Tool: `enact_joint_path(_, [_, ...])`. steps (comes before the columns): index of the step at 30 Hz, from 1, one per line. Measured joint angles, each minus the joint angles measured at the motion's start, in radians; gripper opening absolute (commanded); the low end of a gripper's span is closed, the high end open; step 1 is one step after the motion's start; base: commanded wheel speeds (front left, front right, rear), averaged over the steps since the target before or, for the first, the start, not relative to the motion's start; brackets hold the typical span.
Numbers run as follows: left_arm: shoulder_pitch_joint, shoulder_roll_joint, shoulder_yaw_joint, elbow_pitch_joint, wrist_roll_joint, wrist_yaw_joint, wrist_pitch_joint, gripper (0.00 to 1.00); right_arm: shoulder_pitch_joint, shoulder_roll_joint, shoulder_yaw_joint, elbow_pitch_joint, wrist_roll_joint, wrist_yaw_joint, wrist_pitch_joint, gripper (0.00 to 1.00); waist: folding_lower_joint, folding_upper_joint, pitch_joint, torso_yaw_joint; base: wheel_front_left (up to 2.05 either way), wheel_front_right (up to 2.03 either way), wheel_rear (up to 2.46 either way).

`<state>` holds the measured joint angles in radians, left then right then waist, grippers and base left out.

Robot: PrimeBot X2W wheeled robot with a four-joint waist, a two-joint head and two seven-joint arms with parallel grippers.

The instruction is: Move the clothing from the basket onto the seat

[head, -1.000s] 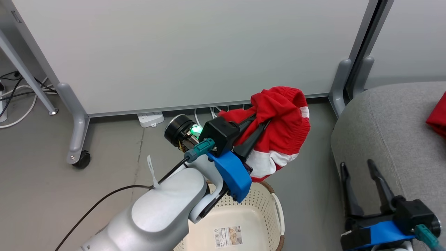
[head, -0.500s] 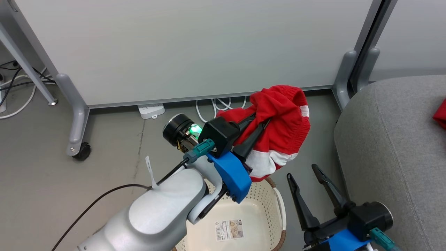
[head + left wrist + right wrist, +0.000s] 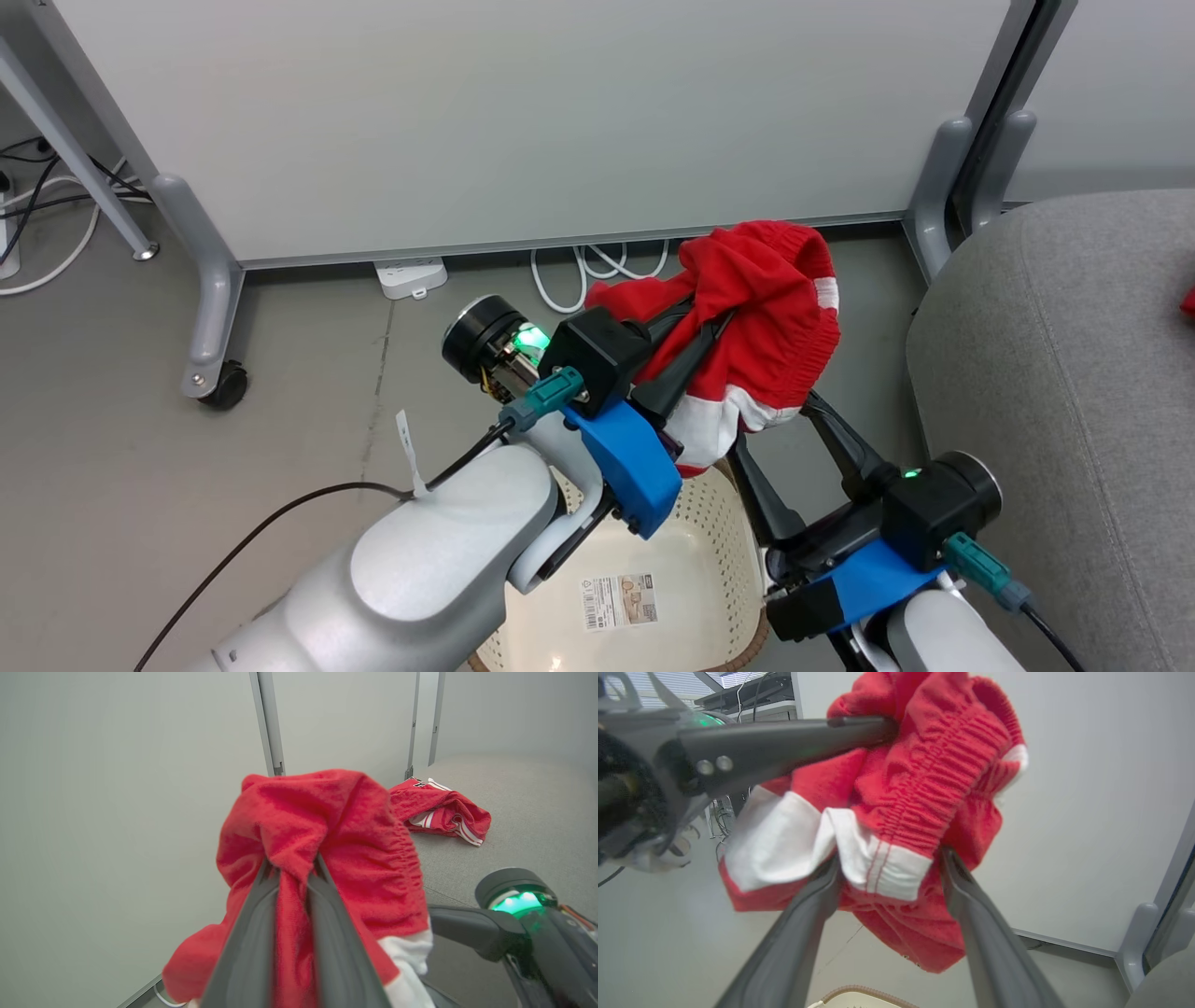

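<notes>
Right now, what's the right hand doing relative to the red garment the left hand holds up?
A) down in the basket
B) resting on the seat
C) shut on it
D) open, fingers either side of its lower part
D: in the right wrist view the right hand has its fingers spread apart, with the red garment hanging between them; only the left hand is clamped on it.

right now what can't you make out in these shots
- Right pincer fingertips: head view, hidden behind the red garment that the left pincer grips.
- Basket: head view, left side behind the left forearm, near end cut by the bottom edge.
- Second garment on the seat: left wrist view, print too small to read.
</notes>
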<state>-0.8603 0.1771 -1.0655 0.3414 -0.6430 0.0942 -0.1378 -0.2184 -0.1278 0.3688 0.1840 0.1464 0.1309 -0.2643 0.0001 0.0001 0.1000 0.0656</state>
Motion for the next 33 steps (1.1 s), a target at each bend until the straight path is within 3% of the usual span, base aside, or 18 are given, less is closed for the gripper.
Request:
enact_joint_path(19, [-0.015,-0.008,-0.006,0.022,-0.007,-0.003,-0.015,0.0,-0.076,0.005,0.053,0.008,0.022,0.0,0.0,1.0,0.0,0.0,0.01,0.002,0.0,0.0,0.0])
enact_joint_path(29, [-0.024,-0.012,-0.009,0.025,-0.008,-0.003,-0.021,0.0,-0.165,0.004,0.105,0.078,0.002,0.0,0.0,1.0,0.0,0.0,0.026,-0.001,0.0,0.0,0.0])
enact_joint_path(30, [-0.024,-0.012,-0.009,0.025,-0.008,-0.003,-0.022,0.0,-0.172,0.006,0.105,0.086,0.002,0.0,0.0,0.89,0.0,0.0,0.028,-0.001,0.0,0.0,0.0])
enact_joint_path(31, [-0.024,-0.014,-0.01,0.026,-0.008,-0.003,-0.022,0.0,-0.176,0.008,0.105,0.095,0.002,0.0,0.0,0.29,0.0,0.0,0.03,-0.001,0.0,0.0,0.0])
enact_joint_path(32, [-0.025,-0.014,-0.01,0.026,-0.009,-0.003,-0.022,0.0,-0.178,0.011,0.104,0.102,0.002,0.0,0.0,0.0,0.0,0.0,0.031,-0.001,0.0,0.0,0.0])
enact_joint_path(33, [-0.025,-0.015,-0.011,0.027,-0.01,-0.003,-0.023,0.0,-0.182,0.013,0.105,0.111,0.004,0.0,0.0,0.0,0.0,0.0,0.032,-0.001,0.0,0.0,0.0])
